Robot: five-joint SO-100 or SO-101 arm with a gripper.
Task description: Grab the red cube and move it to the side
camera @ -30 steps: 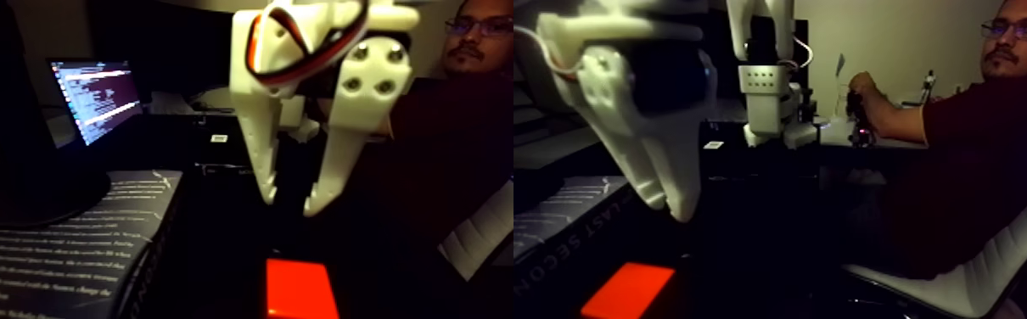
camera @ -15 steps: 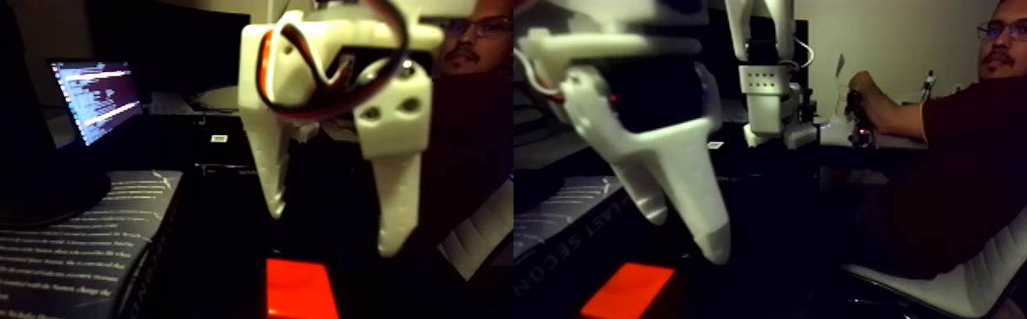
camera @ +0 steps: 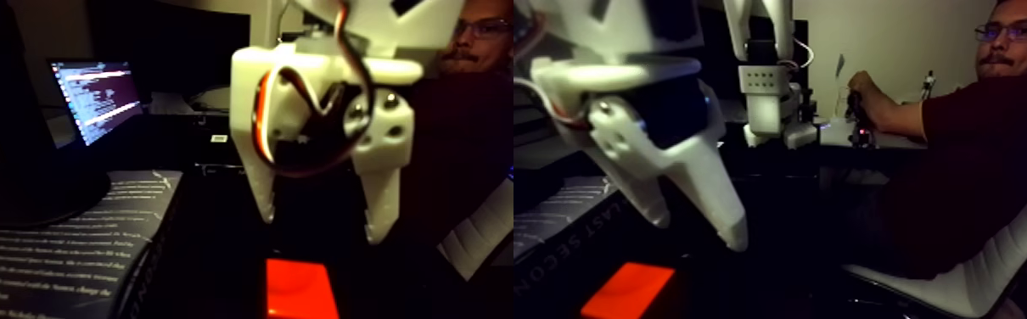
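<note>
The red cube lies on a dark surface at the bottom edge in the left half of the fixed view. It appears again in the right half. My white gripper hangs just above the cube, close to the camera, pointing down. Its fingers are spread apart with nothing between them and are not touching the cube. In the right half the same gripper sits above and slightly right of the cube.
A large printed book lies left of the cube, with a lit laptop screen behind it. A person sits on a white chair at the right, hand on a device beside another white arm.
The fingers went from nearly together one second ago to spread apart. Since half a second ago the right finger has drawn in and up slightly. The cube has not moved.
</note>
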